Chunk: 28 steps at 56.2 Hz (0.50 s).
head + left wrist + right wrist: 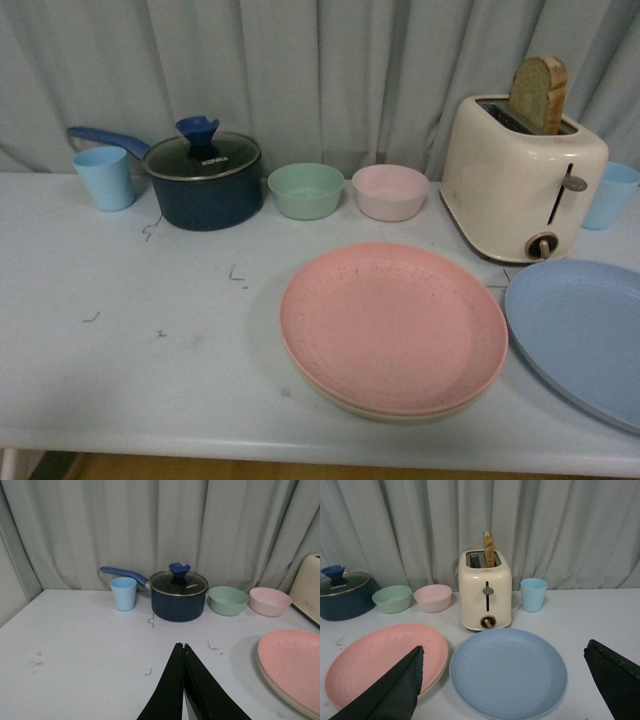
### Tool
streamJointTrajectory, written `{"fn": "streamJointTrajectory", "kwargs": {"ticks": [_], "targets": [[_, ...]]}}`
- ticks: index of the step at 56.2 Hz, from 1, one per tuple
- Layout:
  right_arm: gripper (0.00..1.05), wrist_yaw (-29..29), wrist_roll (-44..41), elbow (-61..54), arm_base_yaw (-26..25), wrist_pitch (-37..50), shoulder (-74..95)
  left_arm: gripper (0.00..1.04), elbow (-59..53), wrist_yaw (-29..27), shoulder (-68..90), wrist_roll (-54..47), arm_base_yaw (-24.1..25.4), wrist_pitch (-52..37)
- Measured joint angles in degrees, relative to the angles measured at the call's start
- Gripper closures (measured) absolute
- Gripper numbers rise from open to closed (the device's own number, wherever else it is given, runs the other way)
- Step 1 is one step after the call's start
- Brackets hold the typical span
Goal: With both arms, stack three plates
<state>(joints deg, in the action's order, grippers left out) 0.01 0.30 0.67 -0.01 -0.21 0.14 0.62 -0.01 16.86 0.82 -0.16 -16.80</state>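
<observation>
The pink plate (392, 325) lies on the beige plate (400, 412), of which only the rim shows, at the table's front middle. The light blue plate (585, 335) lies alone to their right, cut by the frame edge. Neither arm shows in the front view. In the left wrist view my left gripper (183, 645) is shut and empty over bare table, left of the pink plate (295, 667). In the right wrist view my right gripper (504, 652) is open wide, its fingers on either side of the blue plate (507, 670), with the pink plate (382, 657) beside it.
Along the back stand a light blue cup (105, 177), a dark blue lidded pot (203, 180), a green bowl (306, 190), a pink bowl (390, 192), a cream toaster (522, 175) holding bread, and another blue cup (610, 195). A grey curtain hangs behind.
</observation>
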Motion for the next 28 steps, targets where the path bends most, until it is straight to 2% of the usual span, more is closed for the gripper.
{"fn": "streamJointTrajectory", "kwargs": {"ticks": [25, 28], "targets": [[0.06, 0.00, -0.02, 0.00, 0.00, 0.00, 0.00, 1.03, 0.00, 0.00, -7.06, 0.00, 0.00, 6.93], [0.06, 0.00, -0.02, 0.00, 0.00, 0.00, 0.00, 1.03, 0.15, -0.09, -9.81, 0.00, 0.00, 11.32]]}}
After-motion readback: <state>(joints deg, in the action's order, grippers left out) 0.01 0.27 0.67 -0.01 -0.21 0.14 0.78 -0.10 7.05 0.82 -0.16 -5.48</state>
